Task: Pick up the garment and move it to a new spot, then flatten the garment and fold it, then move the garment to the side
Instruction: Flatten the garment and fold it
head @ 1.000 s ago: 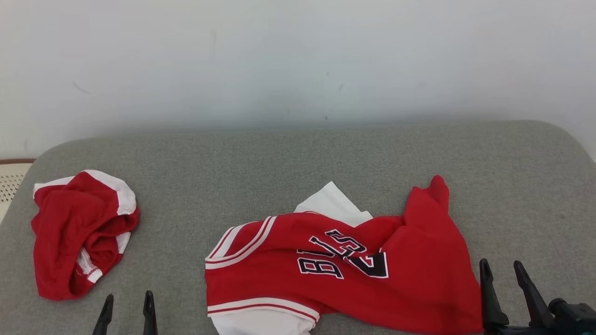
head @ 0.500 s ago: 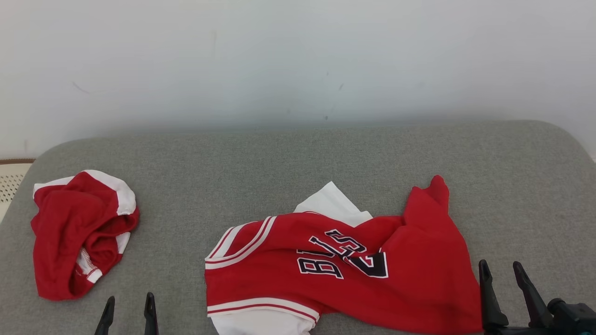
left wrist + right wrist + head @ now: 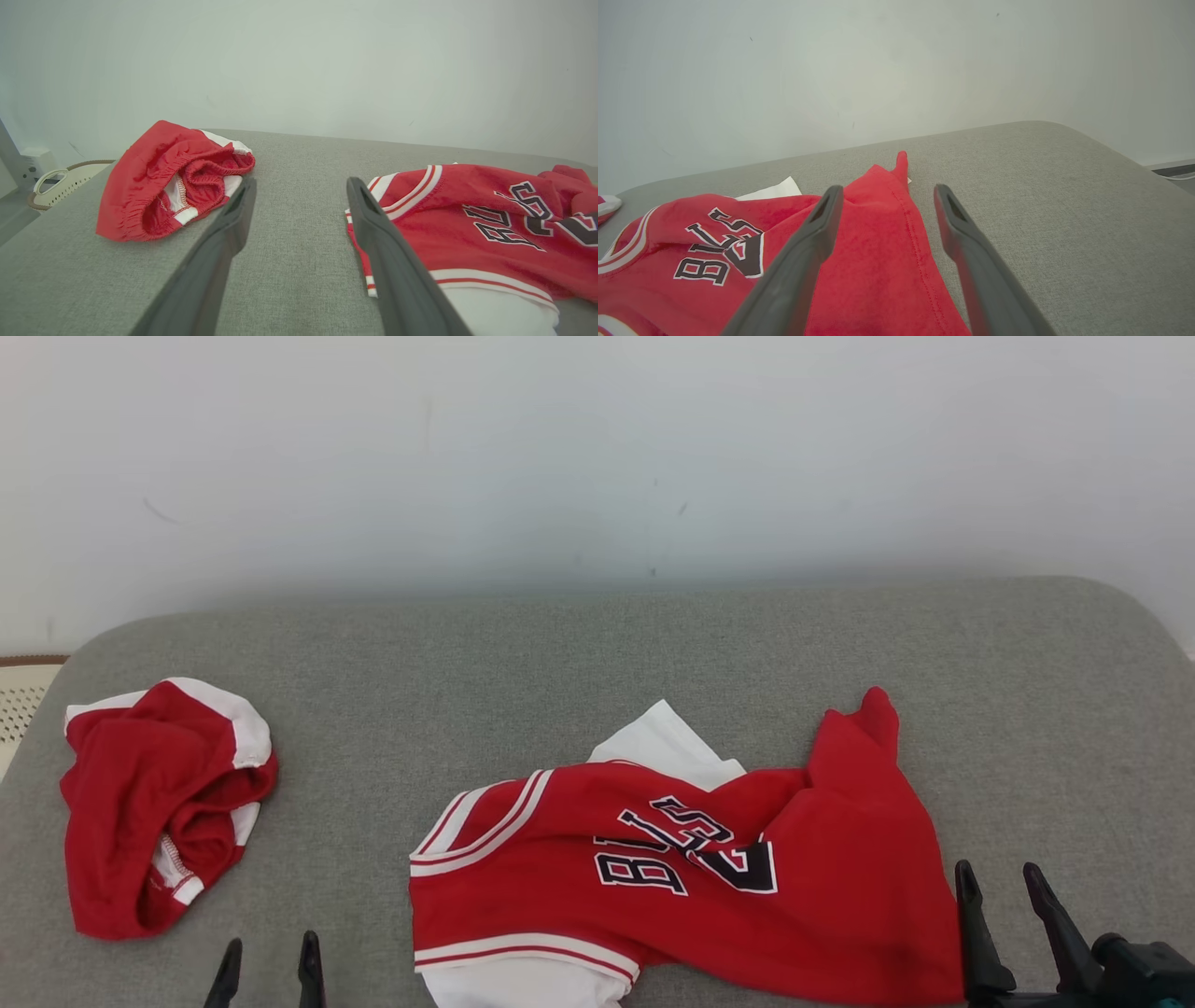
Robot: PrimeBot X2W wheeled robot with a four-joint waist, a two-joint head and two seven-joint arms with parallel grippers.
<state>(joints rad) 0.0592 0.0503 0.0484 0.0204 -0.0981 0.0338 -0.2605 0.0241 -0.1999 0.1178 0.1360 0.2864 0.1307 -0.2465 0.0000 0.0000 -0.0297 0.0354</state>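
jersey (image 3: 691, 896) btm edge cut off; lettering (image 3: 686, 859) creased, partly readable | L gripper (image 3: 270, 941) released, empty | R gripper (image 3: 996, 868) released, empty

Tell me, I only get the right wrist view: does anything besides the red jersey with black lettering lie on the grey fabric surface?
Observer: Yes, a crumpled red garment with white trim, apart from the jersey, toward the robot's left.
Operator: Does the left gripper hold it?
Observer: No, the left gripper is open, bare grey fabric between its fingers.
Operator: Anything off the surface's left edge?
Observer: A cream perforated object with a brown rim.
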